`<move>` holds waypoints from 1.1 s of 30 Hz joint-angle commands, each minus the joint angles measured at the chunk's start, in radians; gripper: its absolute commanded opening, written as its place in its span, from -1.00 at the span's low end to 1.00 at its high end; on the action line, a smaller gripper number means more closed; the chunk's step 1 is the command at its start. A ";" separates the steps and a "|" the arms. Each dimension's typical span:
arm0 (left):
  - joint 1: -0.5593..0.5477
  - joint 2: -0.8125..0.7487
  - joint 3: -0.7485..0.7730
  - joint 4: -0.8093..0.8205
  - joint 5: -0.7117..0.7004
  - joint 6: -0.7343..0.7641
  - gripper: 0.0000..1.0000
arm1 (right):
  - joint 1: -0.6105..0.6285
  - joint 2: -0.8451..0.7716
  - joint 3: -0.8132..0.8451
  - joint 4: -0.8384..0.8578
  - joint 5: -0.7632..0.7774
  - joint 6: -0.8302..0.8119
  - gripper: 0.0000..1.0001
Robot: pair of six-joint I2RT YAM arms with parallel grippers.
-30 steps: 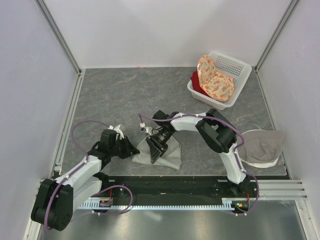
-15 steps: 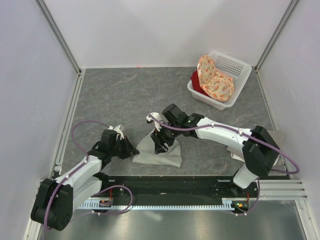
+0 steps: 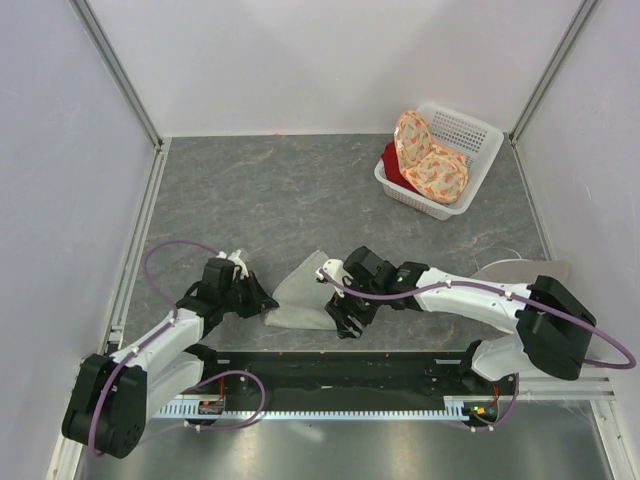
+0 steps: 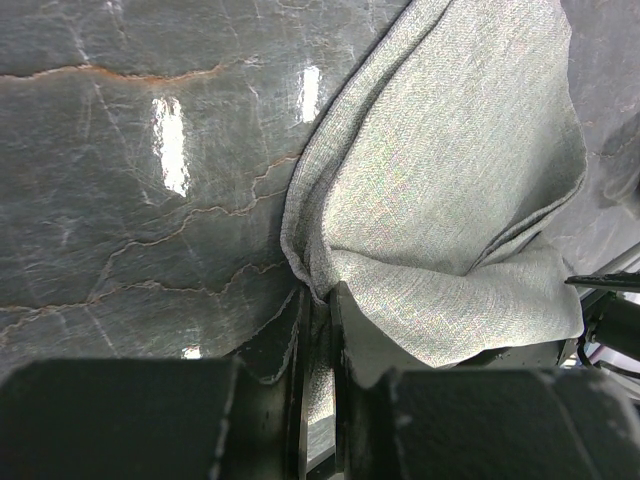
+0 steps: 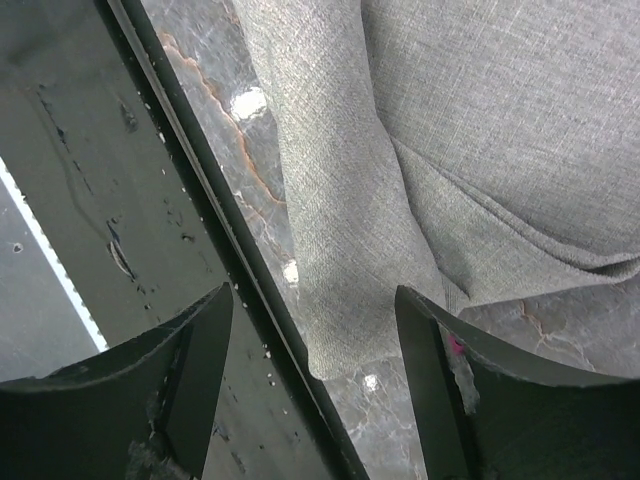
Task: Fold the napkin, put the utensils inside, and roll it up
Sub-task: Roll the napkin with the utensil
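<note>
The napkin [image 3: 300,297], a plain sage-grey woven cloth, lay loosely folded over itself toward 6 o'clock on the table [image 3: 250,190], close to the near edge. Its layers made a rough triangle peaking toward 12 o'clock, softly creased. Its 9 o'clock corner was pinched in the left gripper [image 3: 270,303].

Two robot arms are bolted to a black mounting rail [image 3: 340,371]. The left arm [image 3: 160,345] and right arm [image 3: 470,296] are alike: smooth white link shells joined by bulky black joints. A thin purple cable [image 3: 160,252] loops loosely along each arm and runs back to the rail, ending at a small orange-red connector beside each base. The left tool [image 4: 318,300] has slim, matte black fingers, and the right tool [image 5: 315,335] has broad, dark, curved ones.
</note>
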 commanded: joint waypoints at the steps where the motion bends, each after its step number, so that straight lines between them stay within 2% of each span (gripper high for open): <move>1: -0.002 0.016 0.016 -0.040 -0.053 0.004 -0.96 | 0.010 -0.006 -0.017 0.056 0.049 0.005 0.49; 7: -0.002 0.014 0.016 -0.045 -0.055 0.002 -0.96 | 0.010 0.081 0.008 0.043 0.080 0.006 0.39; 12: 0.000 0.013 0.022 -0.045 -0.060 0.001 -0.96 | -0.005 0.130 0.046 0.009 0.046 0.008 0.08; 14: -0.002 0.013 0.031 -0.045 -0.060 0.002 -0.96 | -0.030 0.161 0.072 -0.025 0.005 0.002 -0.14; 15: -0.002 0.014 0.032 -0.048 -0.061 0.002 -0.96 | -0.042 0.172 0.080 -0.036 -0.064 -0.004 -0.19; 20: -0.002 0.020 0.048 -0.064 -0.090 0.009 -0.96 | -0.123 0.258 0.140 -0.114 -0.328 -0.038 -0.34; 25: 0.000 0.033 0.057 -0.074 -0.113 0.010 -0.96 | -0.182 0.411 0.172 -0.158 -0.521 -0.084 -0.36; 28: 0.000 0.042 0.065 -0.086 -0.126 0.016 -0.96 | -0.223 0.468 0.180 -0.157 -0.522 -0.092 -0.37; 30: 0.000 0.045 0.066 -0.087 -0.132 0.016 -0.96 | -0.242 0.472 0.194 -0.158 -0.496 -0.095 -0.29; 33: 0.000 0.056 0.071 -0.089 -0.133 0.016 -0.96 | -0.249 0.431 0.230 -0.184 -0.453 -0.095 -0.05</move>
